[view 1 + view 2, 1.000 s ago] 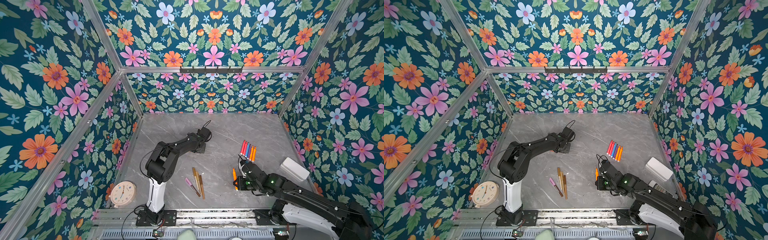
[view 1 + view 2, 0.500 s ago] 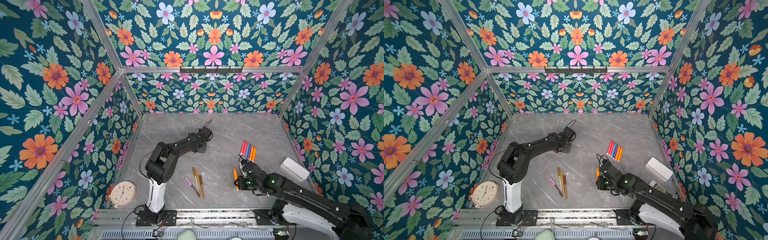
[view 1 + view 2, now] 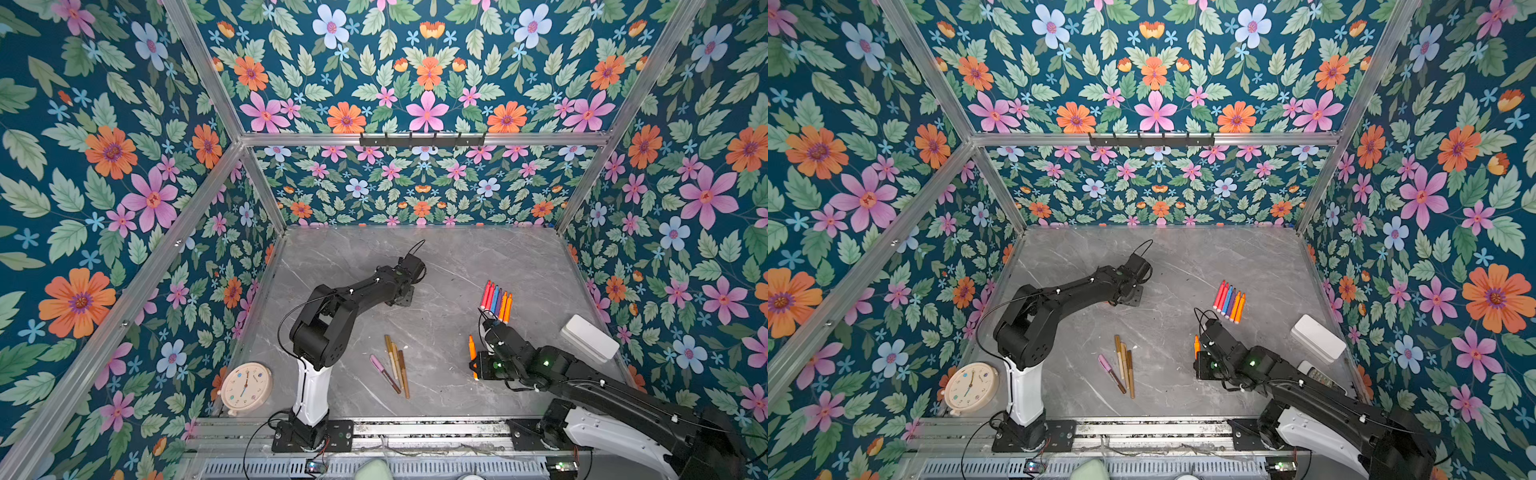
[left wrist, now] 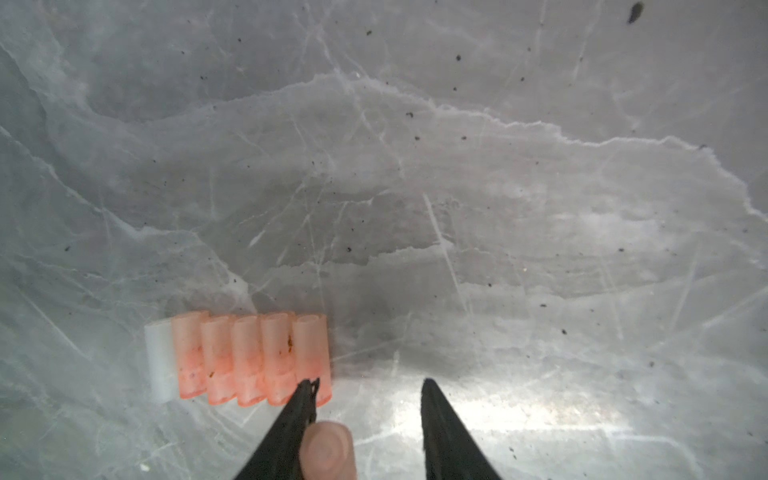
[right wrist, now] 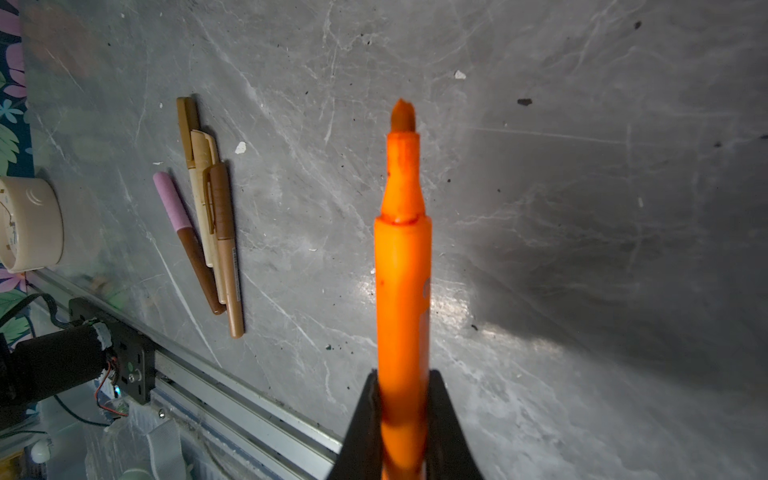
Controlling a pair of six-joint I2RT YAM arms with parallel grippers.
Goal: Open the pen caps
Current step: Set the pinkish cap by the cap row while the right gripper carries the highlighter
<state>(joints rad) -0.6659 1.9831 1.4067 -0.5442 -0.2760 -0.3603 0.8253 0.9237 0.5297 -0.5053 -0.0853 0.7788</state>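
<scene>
Here, over the grey table (image 3: 457, 257), the right gripper (image 5: 403, 374) is clamping an uncapped orange pen (image 5: 402, 257). The left gripper (image 4: 369, 380) is hovering low with jaws parted, one loose cap (image 4: 328, 451) resting against one jaw, just beside a row of orange pen caps (image 4: 249, 357) lying there.

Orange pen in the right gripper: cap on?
No, the orange pen clamped in the right gripper shows a bare felt tip.
</scene>
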